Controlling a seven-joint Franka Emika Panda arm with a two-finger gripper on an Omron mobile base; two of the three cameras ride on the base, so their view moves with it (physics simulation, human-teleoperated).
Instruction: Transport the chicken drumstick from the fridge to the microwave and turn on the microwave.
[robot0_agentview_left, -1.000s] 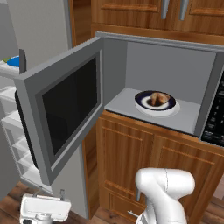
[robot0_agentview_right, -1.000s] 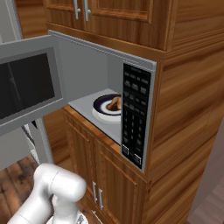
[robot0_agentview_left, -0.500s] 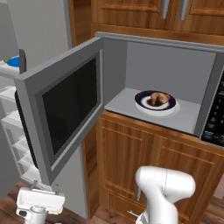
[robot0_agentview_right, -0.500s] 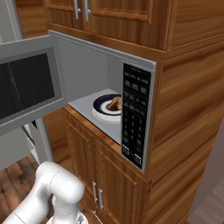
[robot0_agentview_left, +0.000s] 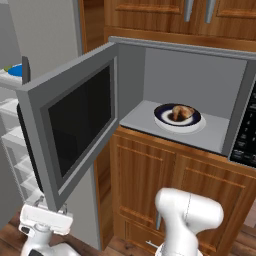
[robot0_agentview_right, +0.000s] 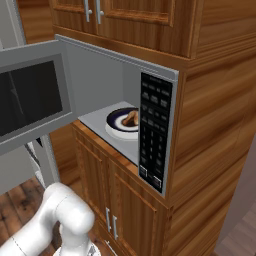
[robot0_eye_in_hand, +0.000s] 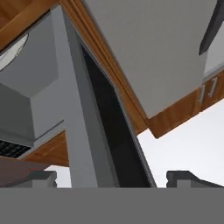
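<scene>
The chicken drumstick (robot0_agentview_left: 181, 111) (robot0_agentview_right: 131, 117) lies golden-brown on a round blue plate (robot0_agentview_left: 161, 116) inside the microwave (robot0_agentview_left: 200, 75). The microwave's door (robot0_agentview_left: 75, 130) (robot0_agentview_right: 30, 95) is swung wide to the left, its black window facing out. My gripper (robot0_agentview_left: 46, 207) sits low at the lower left, just under the door's bottom outer corner, pointing up. In the hand view the gripper (robot0_eye_in_hand: 113, 177) is open, both dark fingertips (robot0_eye_in_hand: 41, 176) far apart with the door's grey edge (robot0_eye_in_hand: 76, 122) rising between them. Left of the door stands the fridge (robot0_agentview_left: 45, 30), open, with white shelves (robot0_agentview_left: 10, 145).
Wooden cabinet doors (robot0_agentview_left: 150, 185) run below the microwave and more (robot0_agentview_left: 150, 10) hang above it. The black control panel (robot0_agentview_right: 155, 135) is on the microwave's right side. A blue item (robot0_agentview_left: 15, 70) sits on a fridge shelf. Wood floor (robot0_agentview_right: 20, 200) lies below.
My hand has risen a little towards the door's lower corner. The door, plate and drumstick have not moved, and the gripper has stayed open.
</scene>
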